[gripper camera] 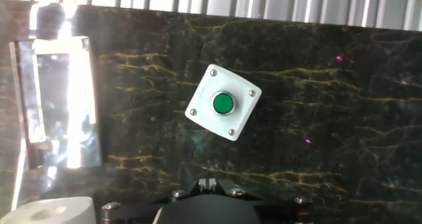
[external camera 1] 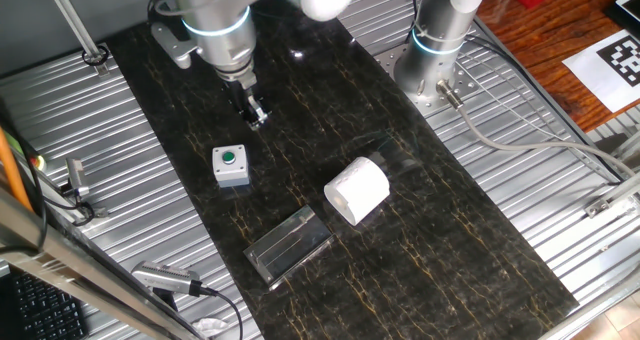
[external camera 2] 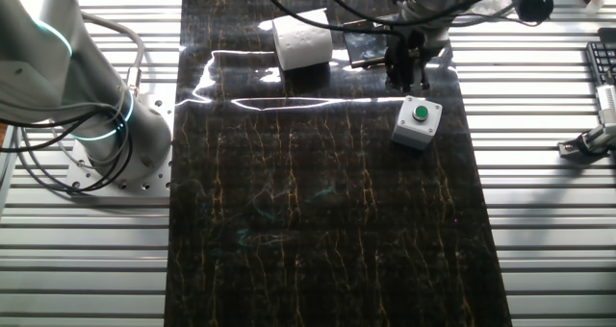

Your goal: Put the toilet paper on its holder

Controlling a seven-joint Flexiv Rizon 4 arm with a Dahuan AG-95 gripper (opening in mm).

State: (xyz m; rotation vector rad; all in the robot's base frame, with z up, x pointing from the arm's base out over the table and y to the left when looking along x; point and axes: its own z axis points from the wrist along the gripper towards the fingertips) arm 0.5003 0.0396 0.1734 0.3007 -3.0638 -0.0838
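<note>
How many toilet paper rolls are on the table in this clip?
1. The toilet paper lies on its side on the dark mat, beside the shiny holder and apart from it. No other roll shows in any view.

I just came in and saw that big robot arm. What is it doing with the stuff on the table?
The robot is meant to put the toilet paper on its holder, but it hasn't picked anything up yet. Its gripper hangs empty above the dark table, near a small grey box with a green button. Its jaws are shut. The roll lies on its side on the table, next to the shiny holder.
</note>
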